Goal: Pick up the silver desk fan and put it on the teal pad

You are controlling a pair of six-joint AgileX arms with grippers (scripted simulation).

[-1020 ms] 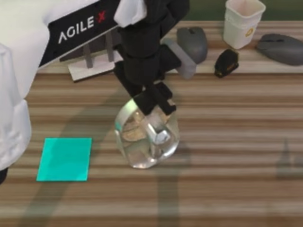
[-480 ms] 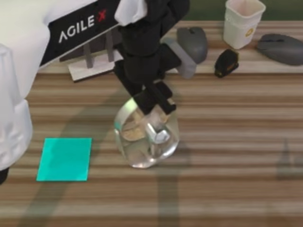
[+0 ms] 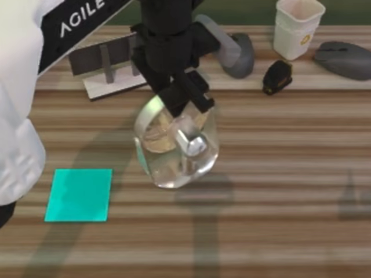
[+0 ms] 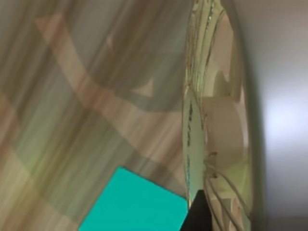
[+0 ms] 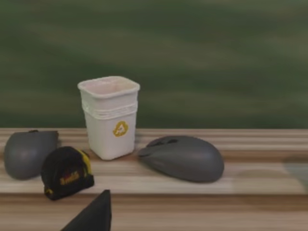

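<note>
So nearest the front edge of the table, over toward the left side, there's the teal pad lying flat with nothing on it. It also shows in the left wrist view, sitting well below the fan.

A bit further back, around the middle of the table, the left gripper has its fingers pinched on the rim of the silver desk fan. The fan looks lifted off the wood. From the left wrist camera you see the fan edge-on, chrome rim and grille wires right up close, with one dark fingertip against it. The fan is to the right of the pad and clear apart from it, so not on it yet.

Along the back edge: a grey slotted stand toward the back left, partly behind the arm, then a grey mouse tucked against the arm, a black tape measure, a white cup with a small yellow mark, and a second grey mouse at the back right corner.

The right arm isn't in the top view at all. Its wrist camera just looks at that back-right clutter, with one dark finger tip poking in, so I can't tell if that gripper is spread or pressed together.
</note>
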